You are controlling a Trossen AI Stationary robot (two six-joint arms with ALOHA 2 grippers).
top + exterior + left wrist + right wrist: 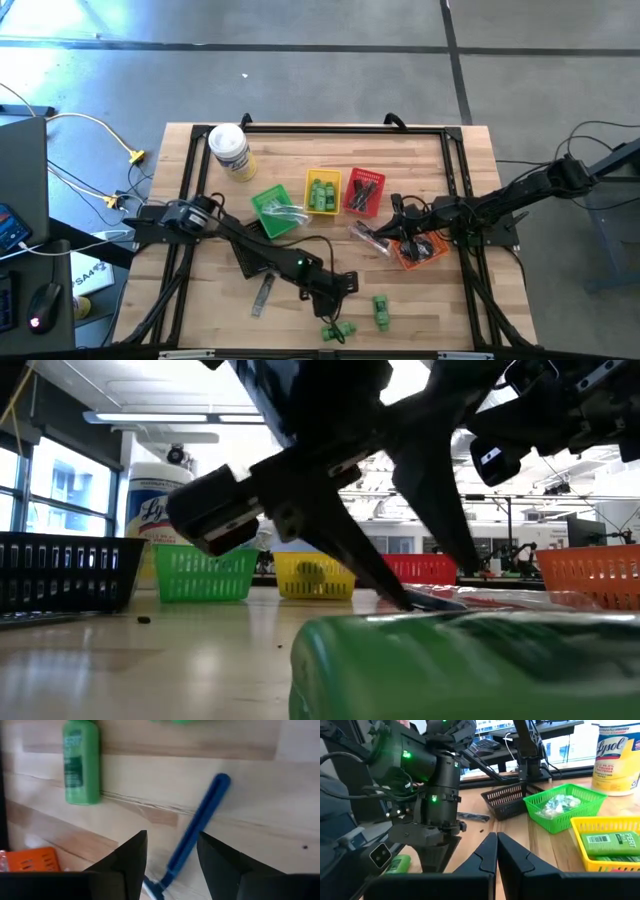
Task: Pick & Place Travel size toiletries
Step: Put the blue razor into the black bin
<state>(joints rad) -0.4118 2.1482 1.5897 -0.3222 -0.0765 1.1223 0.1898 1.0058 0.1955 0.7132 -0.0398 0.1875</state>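
My left gripper (170,865): low over the near part of the bench (420,300), fingers spread apart and holding nothing; the blue razor (197,830) lies on the wood between them, its handle running away from me and its head down by my fingertips.
My right gripper (496,851): over the right side of the bench, above the orange basket (420,250), fingers pressed together with nothing between them.
Green mini bottles on the bench: one (80,762) lies flat on the boards just beyond the razor; from above, two (380,310) show on the near edge of the bench, next to my left gripper.
Green mini bottles stowed: several lie in the yellow basket (322,177), labels up.
Green basket (262,203): holds clear plastic pieces (557,804), heaped together.
Red basket (351,195): holds dark items; I cannot tell what they are.
Black basket (507,800): stands beside the green one, on the left arm's side.
Grey comb (262,294): lies flat on the bench to the left of my left arm, apart from the baskets.
White canister (230,152): stands at the far left corner of the bench, yellow label facing the room.
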